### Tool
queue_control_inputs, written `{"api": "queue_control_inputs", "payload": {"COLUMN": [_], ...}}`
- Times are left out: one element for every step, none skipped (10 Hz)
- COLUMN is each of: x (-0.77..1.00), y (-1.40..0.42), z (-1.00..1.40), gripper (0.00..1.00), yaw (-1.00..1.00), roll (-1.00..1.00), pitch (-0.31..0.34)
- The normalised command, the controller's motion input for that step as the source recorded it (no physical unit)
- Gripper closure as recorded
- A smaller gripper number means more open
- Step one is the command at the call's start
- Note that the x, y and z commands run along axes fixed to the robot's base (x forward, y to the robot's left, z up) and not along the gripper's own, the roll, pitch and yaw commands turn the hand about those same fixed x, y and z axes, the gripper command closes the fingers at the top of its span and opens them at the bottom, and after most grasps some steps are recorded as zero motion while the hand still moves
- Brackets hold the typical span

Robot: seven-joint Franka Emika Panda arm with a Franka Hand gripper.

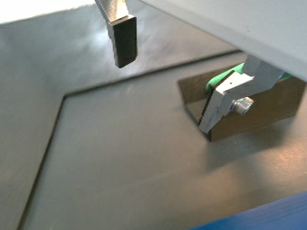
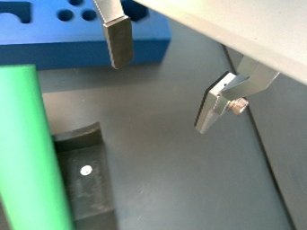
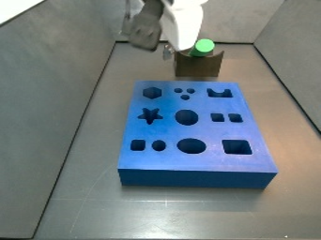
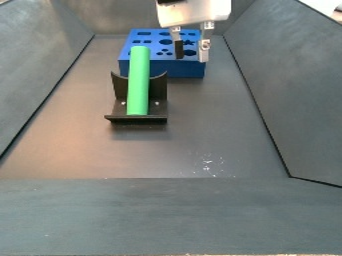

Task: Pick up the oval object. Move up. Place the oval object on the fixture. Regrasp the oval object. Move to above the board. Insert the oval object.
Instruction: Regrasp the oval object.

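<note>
You have the dark grey surface (image 4: 201, 140) under everything, with sloping walls around it. On it lies the board (image 3: 194, 131), a thick blue square slab whose top carries dark cut-outs: a star, a hexagon, circles, squares and an oval; in a side view (image 4: 150, 47) it sits at the far end, behind the other pieces. Next in size is the oval object (image 4: 138, 78), a smooth bright green rod that rests in the fixture (image 4: 138, 105), leaning up along the bracket's upright with its lower end on the base plate; in a side view (image 3: 202, 45) you see only its rounded green end poking above the dark block (image 3: 198, 64), just beyond the board's far edge. A wrist view shows the rod (image 2: 27, 148) as a broad green band beside the dark base plate (image 2: 84, 180). The pincer (image 4: 191, 47) hangs above the surface close by the board and apart from the rod, spread wide with nothing between its 2 fingers (image 2: 117, 40); in both wrist views the silver plates with dark pads stand well apart over bare grey floor (image 1: 180, 76).
</note>
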Motion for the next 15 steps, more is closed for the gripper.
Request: {"api": "queue_control_inputs", "payload": {"x": [-0.05, -0.05, -0.04, -0.03, -0.02, 0.0, 0.01, 0.04, 0.05, 0.06, 0.06, 0.07, 0.07, 0.06, 0.06], "y": [-0.01, -0.01, 0.0, -0.01, -0.01, -0.01, -0.01, -0.01, 0.0, -0.02, -0.03, -0.04, -0.04, -0.04, -0.04], "z": [-0.01, 0.01, 0.01, 0.0, -0.02, -0.04, -0.04, -0.03, -0.03, -0.03, -0.01, 0.0, 0.0, -0.01, -0.01], "gripper": [0.0, 0.0, 0.0, 0.0, 0.0, 0.0, 0.0, 0.0, 0.0, 0.0, 0.0, 0.0, 0.0, 0.0, 0.0], "yaw": [-1.0, -1.0, -1.0, -1.0, -1.0, -0.79, -0.64, -0.33, -0.13, 0.1, 0.2, 0.33, 0.39, 0.43, 0.42], "roll": [0.99, 0.96, 0.96, 0.95, 0.95, 0.79, 0.66, 0.44, 0.34, 0.25, 0.22, 0.17, 0.14, 0.12, 0.1], "pitch": [-0.19, -0.084, -0.022, 0.129, 0.276, 0.479, 0.561, 0.666, 0.678, 0.642, 0.615, 0.521, 0.418, 0.305, 0.167]}}
